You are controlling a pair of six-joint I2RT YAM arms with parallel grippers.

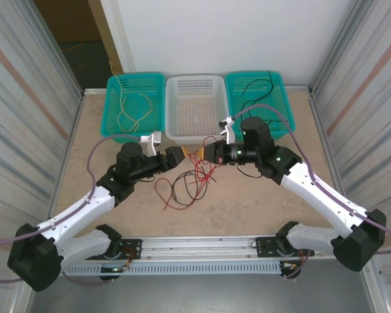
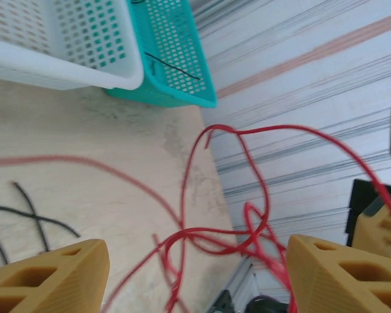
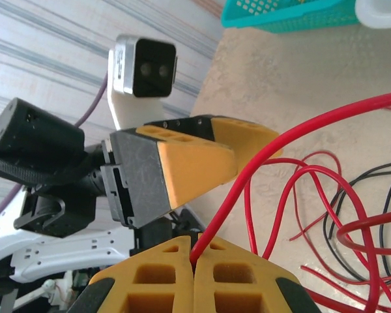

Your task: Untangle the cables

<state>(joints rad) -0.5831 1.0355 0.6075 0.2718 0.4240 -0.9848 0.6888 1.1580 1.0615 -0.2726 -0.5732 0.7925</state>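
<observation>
left jaws: spread apart | right jaws: pinched on red cable [image 3: 300, 134] | black cables [image 2: 28, 211]: on table [image 1: 260, 202]

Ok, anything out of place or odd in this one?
The thin pale yellow cable in the left teal mesh basket pokes past its far rim. The thin red cable, pinched by the jaws of the right gripper, lies tangled with the thin black cable, as expected.
</observation>
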